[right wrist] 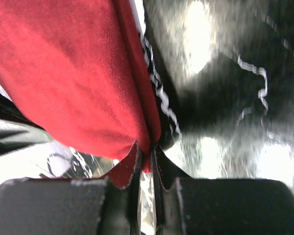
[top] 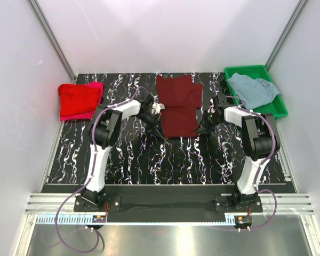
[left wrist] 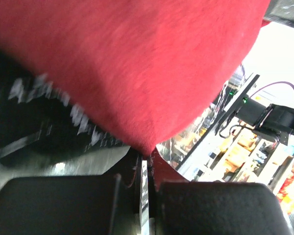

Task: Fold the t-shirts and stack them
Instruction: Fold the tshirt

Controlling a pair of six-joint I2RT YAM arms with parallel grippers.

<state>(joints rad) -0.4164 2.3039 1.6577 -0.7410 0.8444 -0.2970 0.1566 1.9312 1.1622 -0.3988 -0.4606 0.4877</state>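
Slippage was your risk: left tool (left wrist: 148,164) and right tool (right wrist: 152,154) each clenched a thin lower corner of the maroon t-shirt (top: 178,104), mid-frame on the worktop (top: 149,160); uneven lifting could free one corner.

I see the maroon shirt (top: 178,106) spread mid-table. The red shirt (top: 76,101) lies folded atop the pink shirt (top: 97,85) far left, and the grey-blue shirt (top: 250,89) lies crumpled far right.
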